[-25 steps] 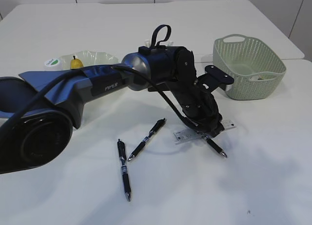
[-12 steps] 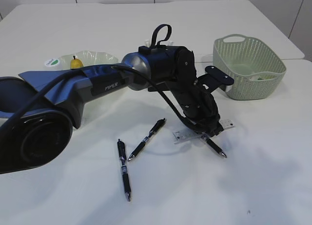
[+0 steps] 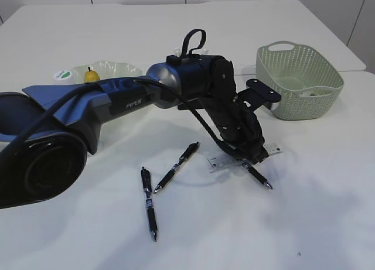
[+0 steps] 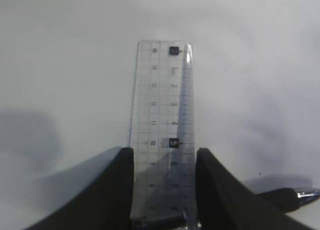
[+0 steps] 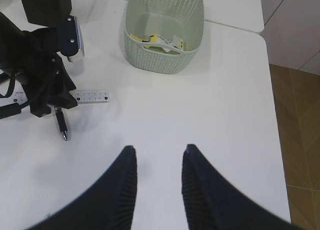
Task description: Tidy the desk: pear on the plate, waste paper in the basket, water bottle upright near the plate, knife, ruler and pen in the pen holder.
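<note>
Looking down the left wrist camera you get the best shot of the ruler (image 4: 162, 125): clear plastic, printed grid and numbers, two little dark squares on it, lying flat on the white worktop (image 4: 65, 65) with its middle pinched between the left fingers (image 4: 120, 190). The exterior view hides that grip behind the left arm (image 3: 117, 103); only the ruler's two ends (image 3: 220, 162) poke out from under the left gripper (image 3: 249, 159), with one black pen (image 3: 258, 176) right beside it.

That same view shows what the wrist cams miss: two more pens, one (image 3: 177, 166) slanted near the arm and another (image 3: 147, 201) closer to the camera, plus the pear (image 3: 91, 75) on the plate (image 3: 120, 68) at the far left. The right wrist view looks into the pale green basket (image 5: 165, 45) with crumpled paper (image 5: 157, 40) inside, and the right fingers (image 5: 122, 190) hang spread apart over bare worktop, holding nothing.
</note>
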Robot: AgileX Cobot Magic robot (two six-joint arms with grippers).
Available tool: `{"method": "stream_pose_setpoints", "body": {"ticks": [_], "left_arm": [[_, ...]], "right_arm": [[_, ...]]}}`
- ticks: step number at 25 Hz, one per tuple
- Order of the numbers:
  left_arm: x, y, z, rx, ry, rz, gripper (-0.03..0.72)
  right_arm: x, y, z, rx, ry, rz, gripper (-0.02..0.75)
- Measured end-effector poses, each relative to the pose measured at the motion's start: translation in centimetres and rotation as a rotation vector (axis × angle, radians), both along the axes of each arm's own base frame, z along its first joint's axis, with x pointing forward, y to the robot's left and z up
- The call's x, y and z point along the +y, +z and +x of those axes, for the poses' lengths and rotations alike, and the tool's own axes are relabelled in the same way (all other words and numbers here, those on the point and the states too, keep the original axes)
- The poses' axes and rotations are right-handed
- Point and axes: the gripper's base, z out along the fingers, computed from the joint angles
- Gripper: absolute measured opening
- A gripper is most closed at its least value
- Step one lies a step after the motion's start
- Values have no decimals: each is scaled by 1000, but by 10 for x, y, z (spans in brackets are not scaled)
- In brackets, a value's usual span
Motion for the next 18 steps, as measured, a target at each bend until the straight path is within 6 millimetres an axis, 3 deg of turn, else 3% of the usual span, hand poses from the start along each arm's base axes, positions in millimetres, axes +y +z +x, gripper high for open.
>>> {"method": "stream_pose_setpoints", "body": {"ticks": [18], "left_arm": [[1, 2, -1, 11, -6, 10, 265]], "right_arm": [[0, 0, 0, 0, -2, 2, 262]]}}
